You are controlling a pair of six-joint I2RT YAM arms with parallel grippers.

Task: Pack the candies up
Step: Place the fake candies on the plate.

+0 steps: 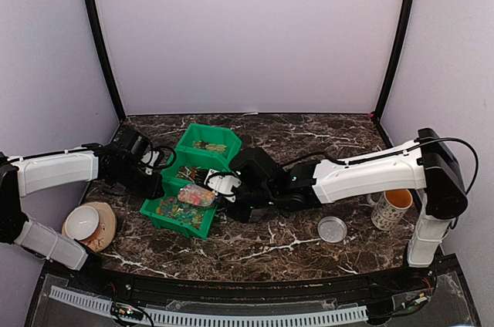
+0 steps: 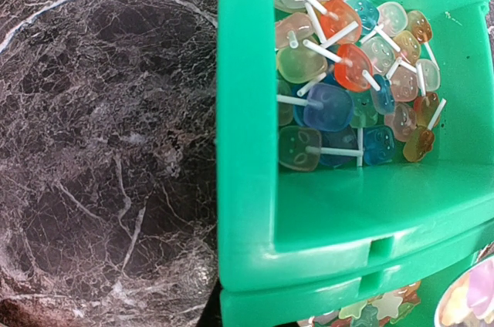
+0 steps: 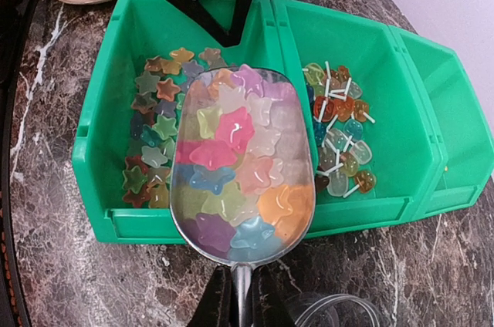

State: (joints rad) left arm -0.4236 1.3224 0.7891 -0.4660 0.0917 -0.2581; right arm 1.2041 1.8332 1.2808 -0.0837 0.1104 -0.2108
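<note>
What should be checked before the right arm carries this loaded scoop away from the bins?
1. Load: the scoop is full of star candies: ok.
2. Grip: the right gripper is shut on the scoop's handle: ok.
3. Spill margin: the scoop hangs over the green bin: ok.
4. Target: the clear tub is open, its lid lying apart on the table: ok.
5. Bin steadied: the left gripper is shut at the bin's rim; whether it grips the rim: cannot tell.
</note>
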